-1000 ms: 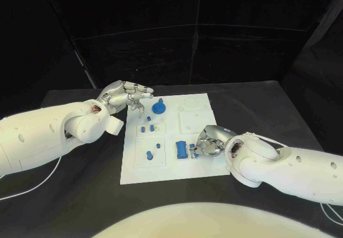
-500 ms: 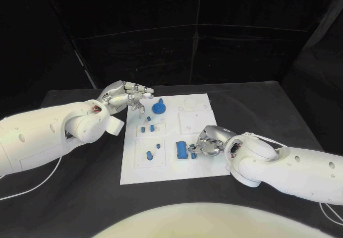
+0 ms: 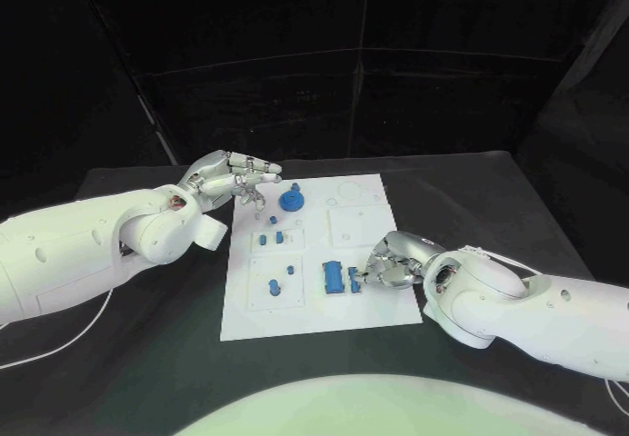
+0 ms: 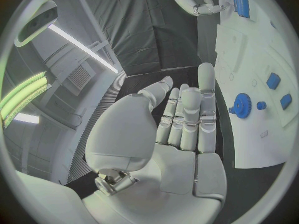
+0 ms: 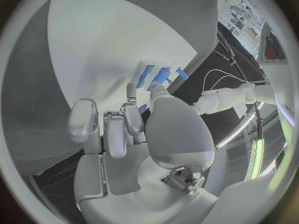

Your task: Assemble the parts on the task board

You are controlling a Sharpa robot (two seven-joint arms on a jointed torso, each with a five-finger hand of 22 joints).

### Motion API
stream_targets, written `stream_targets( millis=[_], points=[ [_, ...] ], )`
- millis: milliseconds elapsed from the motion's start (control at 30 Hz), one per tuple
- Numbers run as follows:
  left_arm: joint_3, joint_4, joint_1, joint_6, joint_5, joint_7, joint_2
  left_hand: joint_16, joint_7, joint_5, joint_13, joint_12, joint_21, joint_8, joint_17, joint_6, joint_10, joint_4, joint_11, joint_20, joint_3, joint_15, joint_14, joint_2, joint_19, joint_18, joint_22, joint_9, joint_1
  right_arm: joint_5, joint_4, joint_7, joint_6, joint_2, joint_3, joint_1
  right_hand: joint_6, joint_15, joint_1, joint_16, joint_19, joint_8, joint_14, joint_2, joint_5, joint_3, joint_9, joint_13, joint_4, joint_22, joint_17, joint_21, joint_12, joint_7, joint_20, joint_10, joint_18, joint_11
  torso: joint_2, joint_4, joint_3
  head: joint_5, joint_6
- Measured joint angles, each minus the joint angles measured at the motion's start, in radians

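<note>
The right hand is held above the near right part of the white task board, fingers curled in just beside a blue block; whether it is pinching anything I cannot tell. Farther left, small blue parts are lying on the board. At the far left edge, the left hand is hovering, fingers straight and together, empty, near a blue gear.
</note>
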Motion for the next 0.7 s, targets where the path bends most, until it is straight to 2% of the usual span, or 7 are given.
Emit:
stream_targets(
  millis=[67,100,233,333,433,600,700],
  points=[
    [0.0,-0.002,0.0,0.0,0.0,0.0,0.0,0.0,0.0,0.0,0.0,0.0,0.0,0.0,0.0,0.0,0.0,0.0,0.0,0.0,0.0,0.0,0.0,0.0,0.0,0.0,0.0,0.0,0.0,0.05,0.0,0.032,-0.006,-0.014,0.0,0.004,-0.025,0.007,0.012,-0.02,-0.03,-0.015,-0.001,0.002,0.006,-0.01,-0.004,-0.032,-0.003,-0.053,0.0,-0.03,-0.035,0.008,0.007,-0.027,0.002,0.009,-0.001,0.0001,-0.001,0.0,0.005],
    [0.0,-0.003,0.0,-0.001,0.0,0.001,0.001,0.0,0.0,0.0,0.0,0.0,0.0,0.0,0.0,0.0,0.0,0.0,0.0,0.0,0.0,0.0,0.0,0.0,0.0,0.0,0.0,0.0,0.0,0.092,-0.007,0.061,-0.011,-0.02,0.0,0.01,-0.045,0.015,0.025,-0.045,-0.064,-0.027,0.0,0.003,0.007,-0.014,-0.007,-0.069,-0.006,-0.113,-0.003,-0.066,-0.076,0.016,0.013,-0.06,0.026,0.015,-0.002,0.0006,-0.0013,-0.002,0.008],
    [0.0,-0.007,0.0,-0.006,0.004,0.004,0.002,-0.004,0.0,0.0,0.0,0.007,0.0,0.001,-0.02,0.0,0.0,0.0,0.0,0.0,0.0,-0.002,-0.017,0.0,0.0,0.0,-0.002,0.0,0.0,0.256,-0.071,0.206,-0.023,-0.02,-0.001,0.049,-0.097,0.044,0.092,-0.26,-0.28,-0.06,-0.053,0.027,-0.112,-0.026,-0.015,-0.337,-0.021,-0.469,-0.259,-0.309,-0.374,0.046,0.038,-0.294,0.087,0.045,-0.009,0.0043,-0.0043,-0.01,0.026],
    [0.0,-0.01,0.0,-0.016,0.015,0.009,0.002,-0.069,0.0,0.0,0.0,0.014,-0.027,0.008,-0.115,0.0,0.0,-0.007,0.0,0.003,-0.001,0.0,-0.09,0.005,-0.037,0.0,-0.014,0.0,0.005,0.38,-0.132,0.325,-0.027,-0.01,0.001,0.078,-0.131,0.081,0.166,0.01,-0.353,-0.082,-0.005,0.05,-0.14,-0.027,-0.025,-0.437,-0.05,-0.559,-0.036,-0.429,-0.491,0.08,0.071,-0.396,0.087,0.088,-0.013,0.0074,-0.0062,-0.014,0.046],
    [0.0,-0.021,0.001,-0.035,0.036,0.019,0.006,-0.128,-0.005,0.0,0.0,0.016,-0.062,0.015,-0.154,0.005,0.001,-0.01,0.0,0.005,-0.004,0.002,-0.147,0.011,-0.088,0.0,-0.032,0.0,0.011,0.522,-0.225,0.465,-0.025,0.02,0.001,0.112,-0.154,0.121,0.248,0.082,-0.408,-0.101,-0.001,0.073,-0.156,-0.028,-0.047,-0.567,-0.073,-0.631,-0.001,-0.553,-0.64,0.103,0.111,-0.46,0.086,0.11,-0.018,0.0099,-0.0089,-0.017,0.067],
    [0.0,-0.071,0.002,-0.073,0.079,0.043,0.03,-0.367,-0.001,0.0,-0.005,0.006,-0.174,0.015,-0.276,0.01,0.017,-0.013,0.009,0.025,-0.001,0.023,-0.242,0.018,-0.225,0.0,-0.107,-0.001,0.018,0.732,-0.388,0.66,-0.006,0.099,0.009,0.143,-0.133,0.157,0.318,0.04,-0.487,-0.157,-0.007,0.09,-0.2,-0.037,-0.117,-0.855,-0.089,-0.741,0.0,-0.742,-0.902,0.119,0.155,-0.412,0.087,0.144,-0.033,0.0151,-0.0154,-0.031,0.112],
    [0.0,-0.116,0.006,-0.094,0.109,0.062,0.056,-0.555,0.003,0.0,-0.005,-0.034,-0.258,0.011,-0.362,0.006,0.014,-0.008,0.018,0.048,0.014,0.058,-0.28,0.018,-0.307,0.0,-0.174,-0.001,0.018,0.835,-0.498,0.745,0.013,0.163,0.031,0.154,-0.109,0.163,0.334,-0.189,-0.498,-0.192,-0.225,0.1,-0.206,-0.041,-0.157,-0.976,-0.099,-0.798,0.0,-0.833,-0.989,0.115,0.166,-0.364,0.086,0.141,-0.046,0.0211,-0.0204,-0.039,0.141]
  ],
)
